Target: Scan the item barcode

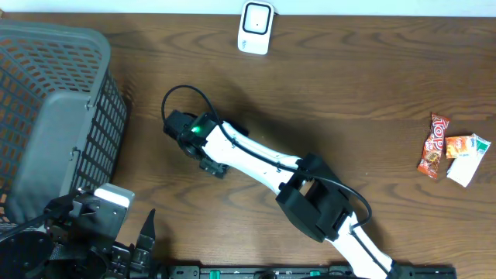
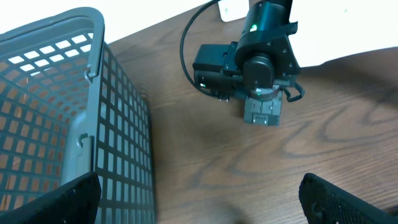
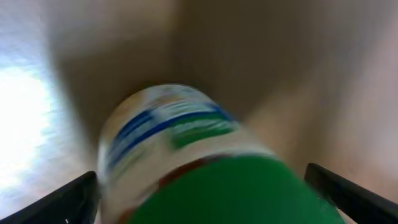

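Observation:
A container with a green cap (image 3: 217, 190) and a white, blue-striped label fills the right wrist view, blurred. It lies between the two fingers of my right gripper (image 3: 202, 194), which stand wide apart and open; the blur hides whether they touch it. From overhead the right gripper (image 1: 191, 136) is left of centre on the table and covers the container. The white scanner (image 1: 256, 27) stands at the far edge. My left gripper (image 2: 199, 199) is open over bare wood at the near left, nothing between its fingers.
A grey mesh basket (image 1: 54, 116) takes up the left side, close beside the left gripper's left finger (image 2: 56, 202). Three snack packets, one red (image 1: 435, 146), one orange and one white (image 1: 468, 158), lie at the far right. A black cable loops behind the right wrist.

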You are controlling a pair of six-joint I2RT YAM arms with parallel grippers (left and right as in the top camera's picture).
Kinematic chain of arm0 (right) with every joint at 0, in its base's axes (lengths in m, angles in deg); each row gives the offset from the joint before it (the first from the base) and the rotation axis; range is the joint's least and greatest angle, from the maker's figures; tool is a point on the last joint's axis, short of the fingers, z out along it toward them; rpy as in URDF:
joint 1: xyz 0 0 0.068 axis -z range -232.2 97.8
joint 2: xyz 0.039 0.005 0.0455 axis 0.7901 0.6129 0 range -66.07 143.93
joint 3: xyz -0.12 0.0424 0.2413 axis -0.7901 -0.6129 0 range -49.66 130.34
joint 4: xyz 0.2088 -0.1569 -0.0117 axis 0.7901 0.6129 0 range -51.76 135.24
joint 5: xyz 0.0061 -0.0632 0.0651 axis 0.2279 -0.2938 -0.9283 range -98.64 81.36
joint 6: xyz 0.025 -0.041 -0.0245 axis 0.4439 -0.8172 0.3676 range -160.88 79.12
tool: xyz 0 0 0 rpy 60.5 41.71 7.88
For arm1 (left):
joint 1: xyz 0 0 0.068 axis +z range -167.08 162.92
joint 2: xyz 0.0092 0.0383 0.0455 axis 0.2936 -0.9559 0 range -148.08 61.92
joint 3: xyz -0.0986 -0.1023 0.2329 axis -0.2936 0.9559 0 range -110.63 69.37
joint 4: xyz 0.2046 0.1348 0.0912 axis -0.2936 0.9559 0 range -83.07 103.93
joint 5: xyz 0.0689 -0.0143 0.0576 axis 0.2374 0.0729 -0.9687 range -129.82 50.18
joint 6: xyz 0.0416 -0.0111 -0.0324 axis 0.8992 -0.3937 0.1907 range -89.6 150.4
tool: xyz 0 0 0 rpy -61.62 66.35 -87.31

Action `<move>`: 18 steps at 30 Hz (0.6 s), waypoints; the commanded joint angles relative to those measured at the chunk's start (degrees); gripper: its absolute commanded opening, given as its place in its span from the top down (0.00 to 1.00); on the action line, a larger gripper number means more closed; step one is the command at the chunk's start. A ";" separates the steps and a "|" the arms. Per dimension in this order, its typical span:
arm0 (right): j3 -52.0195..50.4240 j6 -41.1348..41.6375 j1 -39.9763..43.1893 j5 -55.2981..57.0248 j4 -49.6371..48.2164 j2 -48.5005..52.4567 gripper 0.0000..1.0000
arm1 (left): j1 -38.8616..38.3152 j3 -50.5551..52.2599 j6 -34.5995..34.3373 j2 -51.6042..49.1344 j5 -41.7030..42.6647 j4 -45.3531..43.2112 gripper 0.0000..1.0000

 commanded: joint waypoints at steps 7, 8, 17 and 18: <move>0.94 1.53 -0.79 -5.92 2.27 -9.62 0.01 | 0.22 0.35 -0.72 0.20 0.31 0.13 0.01; 0.94 3.10 -0.79 -7.13 2.27 -11.10 0.01 | 0.24 0.35 -0.72 0.17 0.31 0.13 0.01; 0.85 24.06 2.01 -11.80 -2.27 -18.71 0.37 | 0.22 0.35 -0.74 0.17 0.33 0.13 0.01; 0.76 24.85 2.73 -13.97 -3.54 -18.14 0.53 | 0.22 0.35 -0.74 0.17 0.33 0.13 0.01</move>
